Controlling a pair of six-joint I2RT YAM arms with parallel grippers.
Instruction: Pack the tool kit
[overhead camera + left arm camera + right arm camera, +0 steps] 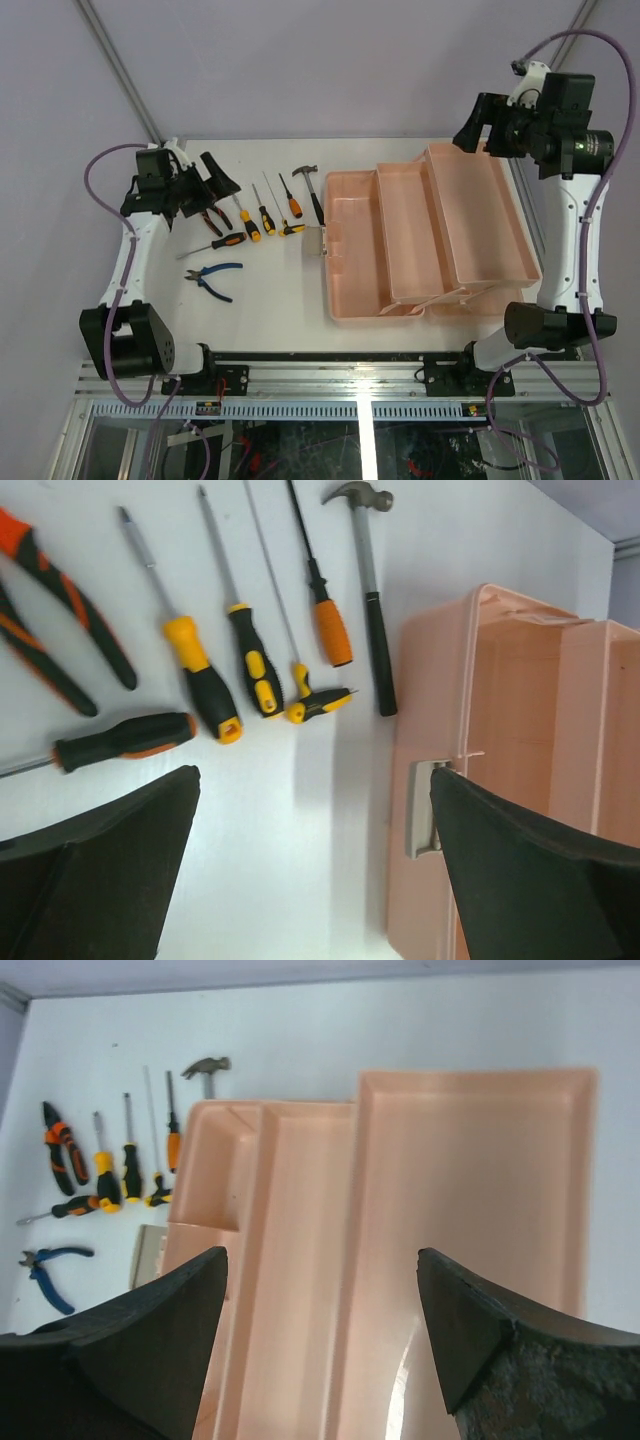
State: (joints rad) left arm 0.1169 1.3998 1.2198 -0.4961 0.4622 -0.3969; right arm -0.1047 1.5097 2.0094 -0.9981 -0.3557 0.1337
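- Left gripper (312, 780) hovers over the tool row, fingers spread wide, nothing between them.
- Right gripper (320, 1255) hangs high above the toolbox (430, 240), fingers wide apart too, and empty.
- The toolbox sits open on the right of the table (270, 300), its tiers fanned out. Every tray looks bare, so I reckon packing hasn't begun.
- The tools lie left of the box. The hammer (375, 630) is just beside its wall, and the blue pliers (215, 280) lie apart, nearer the arms.
- Closest under the left fingers is the black-and-orange screwdriver (125, 740), lying crosswise, its handle end almost touching the yellow-handled screwdriver (200, 680).
- To do this well, drop straight onto the fat handle with the jaws across it.
- The handles are packed close together, so a skewed descent would likely nudge a neighbour.
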